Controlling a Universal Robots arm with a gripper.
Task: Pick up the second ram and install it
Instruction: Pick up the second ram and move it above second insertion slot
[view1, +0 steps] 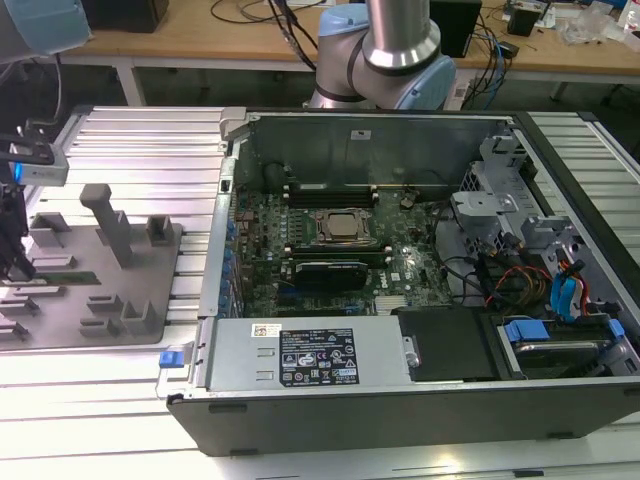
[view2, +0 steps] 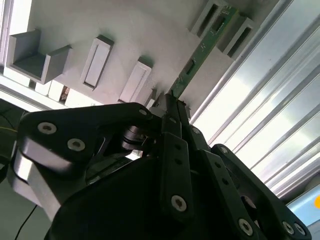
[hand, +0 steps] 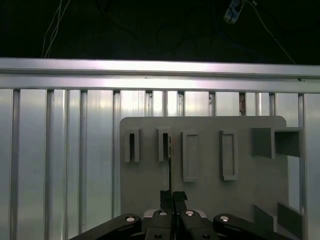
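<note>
At the exterior view's left edge, the gripper (view1: 18, 262) is hanging over the grey holder tray (view1: 150, 295). The second ram (view1: 62, 278) is held in the air above that tray, as a thin green strip just beside the gripper. In both wrist views the fingers (view2: 172, 125) are looking closed on one end of the stick, w/ no gap showing. So I am judging it as gripped and already lifted out, since its far end is hanging above the posts (view2: 240, 37) of the tray.

For doing this step well, I am thinking the carry should be going steadily, w/o tilt. The stick is thin and held near one end only, so a sideways load could be twisting it in the pads.

Toward the centre, the open computer case (view1: 400, 425) is lying w/ the processor socket (view1: 342, 227) in its middle. On the power supply (view1: 240, 350), at lower centre, a black-and-white label (view1: 315, 357) is carrying print, but it is too small for reading. No other writing is legible.
</note>
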